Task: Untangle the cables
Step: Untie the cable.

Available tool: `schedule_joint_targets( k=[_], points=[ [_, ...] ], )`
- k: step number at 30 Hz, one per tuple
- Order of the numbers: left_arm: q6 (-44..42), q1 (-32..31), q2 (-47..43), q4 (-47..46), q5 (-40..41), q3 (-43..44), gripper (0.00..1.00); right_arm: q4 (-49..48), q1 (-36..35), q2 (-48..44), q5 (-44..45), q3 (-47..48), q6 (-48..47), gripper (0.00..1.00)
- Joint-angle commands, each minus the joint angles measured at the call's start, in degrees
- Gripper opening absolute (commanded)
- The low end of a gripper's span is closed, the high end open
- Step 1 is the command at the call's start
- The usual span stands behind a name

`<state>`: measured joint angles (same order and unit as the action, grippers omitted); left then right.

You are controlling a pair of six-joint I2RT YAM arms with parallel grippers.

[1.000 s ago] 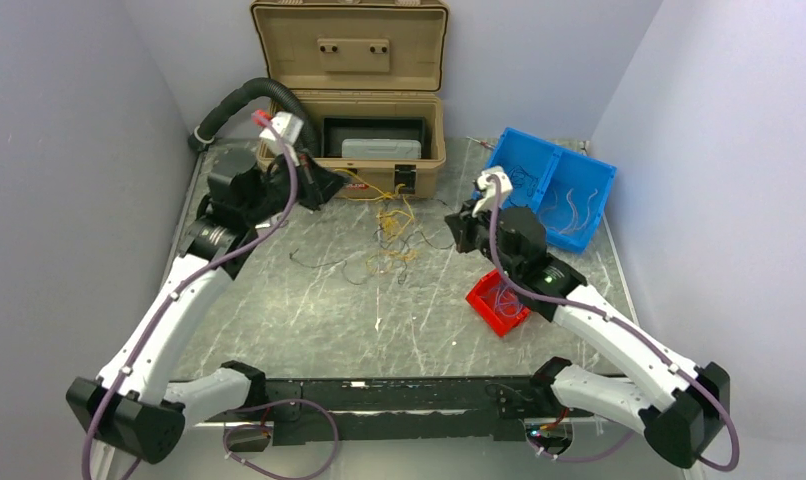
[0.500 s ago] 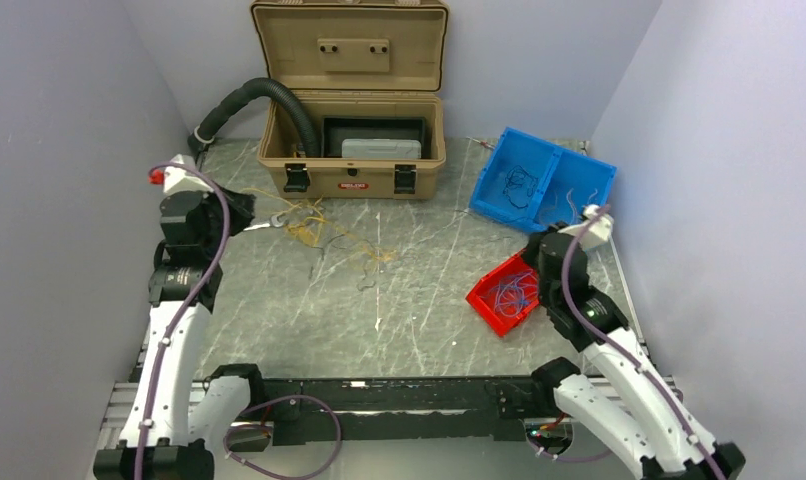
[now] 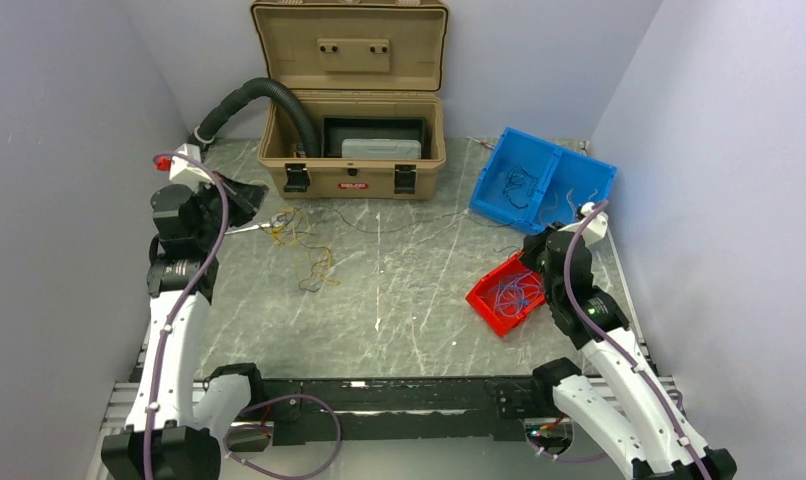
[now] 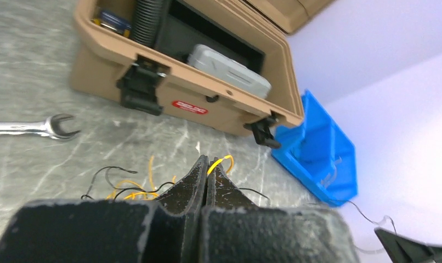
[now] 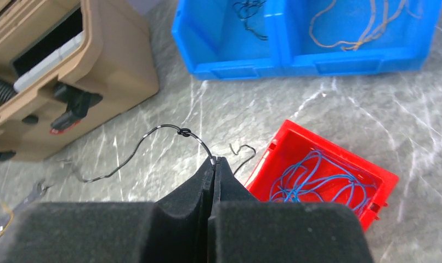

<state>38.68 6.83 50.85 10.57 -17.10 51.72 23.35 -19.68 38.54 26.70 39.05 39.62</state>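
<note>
Shifted leftward: loose tangle of thin yellow-orange and black cables (image 3: 301, 240), on grey marbled tabletop (image 3: 419, 310). Left gripper (image 4: 207, 163) pinches one yellow-orange strand (image 4: 224, 160); right gripper (image 5: 214, 163) pinches a knotted black wire (image 5: 153, 131).

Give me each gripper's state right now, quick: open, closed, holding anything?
Left gripper: closed, pinching a yellow cable at its tips.
Right gripper: closed, pinching a black cable at its tips.
</note>
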Motion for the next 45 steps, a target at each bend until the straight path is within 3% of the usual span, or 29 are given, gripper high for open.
schedule_joint_targets(
  k=[1,5,11,15,17,18,19,20,21,27,34,39,45],
  points=[
    [-2.12,-0.43,3.12,-5.32,-14.45,2.89,0.0,-5.8,0.07,0.48,-8.87,3.56,-6.53,0.0],
    [-4.27,-2.24,4.28,-3.81,-18.22,4.89,0.0,-7.76,0.1,2.16,-18.12,6.54,-12.3,0.0],
    [-11.48,-3.85,5.29,4.28,-21.13,10.22,0.0,-10.79,-0.43,7.9,-42.45,10.29,-17.79,0.0],
    [-19.08,-5.49,5.74,13.25,-17.7,14.02,0.0,-8.59,-3.61,13.52,-44.27,12.71,-20.25,0.0],
    [-19.2,-6.37,3.7,8.85,-18.12,10.27,0.0,-7.62,-5.6,16.16,-42.91,13.25,-20.39,0.0],
    [-18.28,-6.39,2.66,5.7,-19.65,8.06,0.0,-6.98,-6.15,17.14,-42.05,13.63,-20.41,0.25],
    [-17.83,-6.39,1.72,2.63,-22.31,5.99,0.0,-6.3,-6.76,18.21,-40.98,14.06,-20.63,0.59],
    [-17.88,-6.39,0.98,0.2,-24.1,4.69,0.0,-6.01,-7.55,19.0,-40.22,14.41,-21.39,0.81],
    [-18.34,-6.39,0.39,-0.65,-24.85,4.04,0.0,-6.09,-8.42,19.6,-40.34,14.73,-22.84,0.89],
    [-23.45,-11.63,-1.22,1.76,-24.33,4.52,0.0,-11.24,-15.05,24.43,-47.57,17.74,-32.15,0.91],
    [-24.79,-13.56,-2.65,1.18,-27.25,3.86,0.0,-21.05,-20.29,32.61,-54.62,21.16,-38.99,0.82],
    [-24.91,-14.02,-3.51,0.53,-28.93,3.56,0.0,-21.19,-21.84,38.98,-58.51,26.2,-45.24,0.84],
    [-25.01,-14.65,-3.92,-0.03,-30.47,3.38,0.0,-18.91,-24.46,44.77,-57.19,32.03,-49.05,0.91]
  ],
)
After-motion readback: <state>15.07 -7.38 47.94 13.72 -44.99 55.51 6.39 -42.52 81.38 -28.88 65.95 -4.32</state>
